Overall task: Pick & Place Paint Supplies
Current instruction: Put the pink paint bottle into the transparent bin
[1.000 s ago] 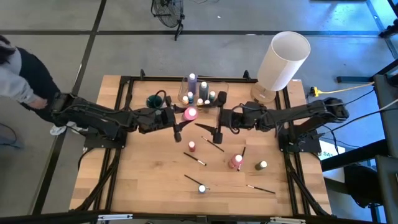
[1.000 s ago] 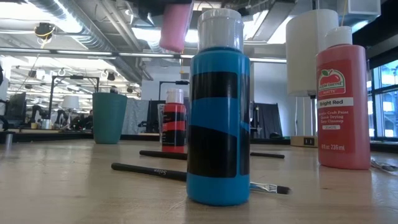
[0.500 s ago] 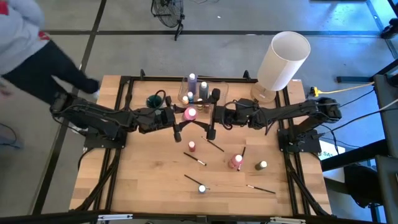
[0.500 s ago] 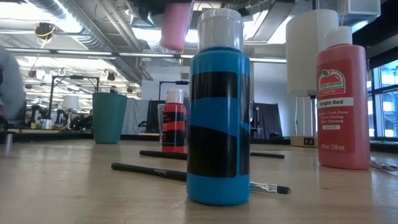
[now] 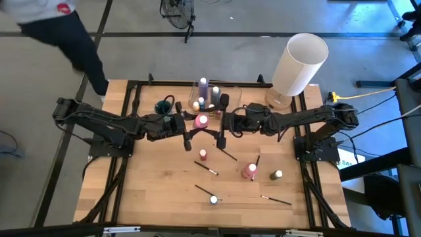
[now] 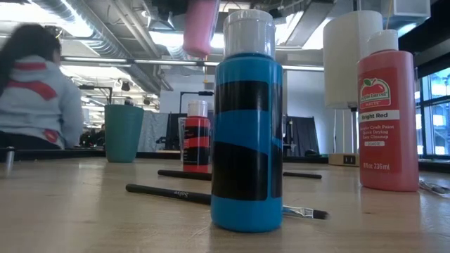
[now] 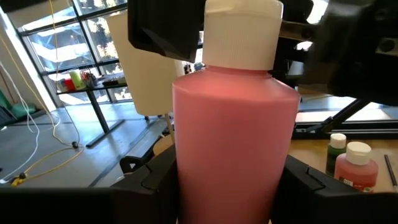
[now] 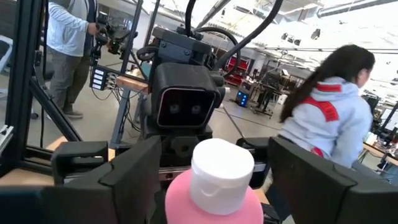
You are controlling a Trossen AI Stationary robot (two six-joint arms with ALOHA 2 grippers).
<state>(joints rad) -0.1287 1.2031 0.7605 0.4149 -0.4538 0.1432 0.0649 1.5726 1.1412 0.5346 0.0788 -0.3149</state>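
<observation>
The pink bottle point(image 5: 201, 120) is up off the bench point(image 5: 151, 197), clamped by its body in the left pincer point(image 5: 192, 122), just in front of the clear container point(image 5: 214, 96); looks like a stiff plastic bottle with some weight to it and smooth, slippery sides, so I'd grab the body below the shoulder, not the white cap point(image 8: 222, 168); the right pincer point(image 5: 222, 121) sits right beside it, fingers point(image 8: 134, 165) spread wide either side of the cap and holding nothing.
</observation>
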